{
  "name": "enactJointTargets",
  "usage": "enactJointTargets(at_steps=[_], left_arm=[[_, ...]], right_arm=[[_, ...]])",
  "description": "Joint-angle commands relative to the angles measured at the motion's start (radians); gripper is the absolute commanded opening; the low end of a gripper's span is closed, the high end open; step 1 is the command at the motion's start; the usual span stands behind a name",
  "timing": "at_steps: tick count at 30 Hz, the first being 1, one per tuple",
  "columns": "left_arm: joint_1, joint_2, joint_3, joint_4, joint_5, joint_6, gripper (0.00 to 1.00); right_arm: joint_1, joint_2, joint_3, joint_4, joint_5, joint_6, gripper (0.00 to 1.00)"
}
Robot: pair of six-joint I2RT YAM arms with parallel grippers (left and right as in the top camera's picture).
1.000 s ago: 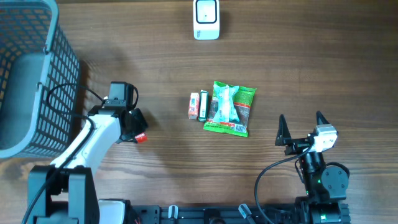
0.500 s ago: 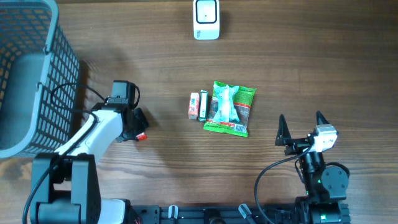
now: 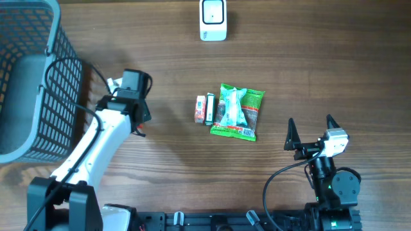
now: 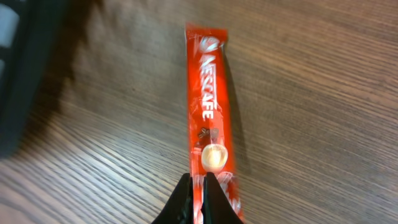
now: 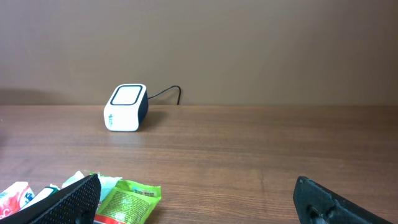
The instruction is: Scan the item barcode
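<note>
The left gripper (image 4: 198,183) pinches the end of a red Nescafe stick (image 4: 208,112). The right gripper (image 3: 312,131) is spread wide. The scanner (image 3: 212,19) sits at 12 o'clock.

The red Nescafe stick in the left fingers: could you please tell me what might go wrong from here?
1. The left fingers pinch only the near end of the Nescafe stick, so it could sag or slip on the way to the scanner.
2. The left wrist view shows only its printed front, no barcode; unless it is turned, the scan may fail.
</note>
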Motion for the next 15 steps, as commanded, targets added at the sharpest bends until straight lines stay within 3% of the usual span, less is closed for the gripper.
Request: enactJointTargets(at_steps=[1,7,9,11,12,13,15], left_arm=[[-0.072,0.000,0.013,-0.006,-0.144,0.052,0.04],[-0.124,0.142,0.013,-0.007,-0.208,0.057,0.04],[-0.109,0.192,0.013,0.004,-0.220,-0.032,0.04],[-0.073,0.201,0.013,0.035,-0.136,-0.043,0.16],[-0.046,0.199,0.020,0.046,-0.066,-0.049,0.41],[-0.022,0.199,0.030,0.042,-0.027,-0.073,0.50],[0.038,0.199,0.039,0.063,0.064,-0.127,0.51]], right_arm=[[-0.005,-0.002,-0.001,0.003,-0.013,-0.012,0.99],[-0.005,-0.002,-0.001,0.003,-0.013,-0.012,1.00],[-0.005,-0.002,-0.001,0.003,-0.013,-0.012,1.00],[-0.005,-0.003,-0.001,0.003,-0.013,-0.012,1.00],[-0.005,-0.002,-0.001,0.003,-0.013,-0.011,1.00],[-0.005,-0.002,-0.001,0.003,-0.013,-0.011,1.00],[-0.005,-0.002,-0.001,0.003,-0.013,-0.012,1.00]])
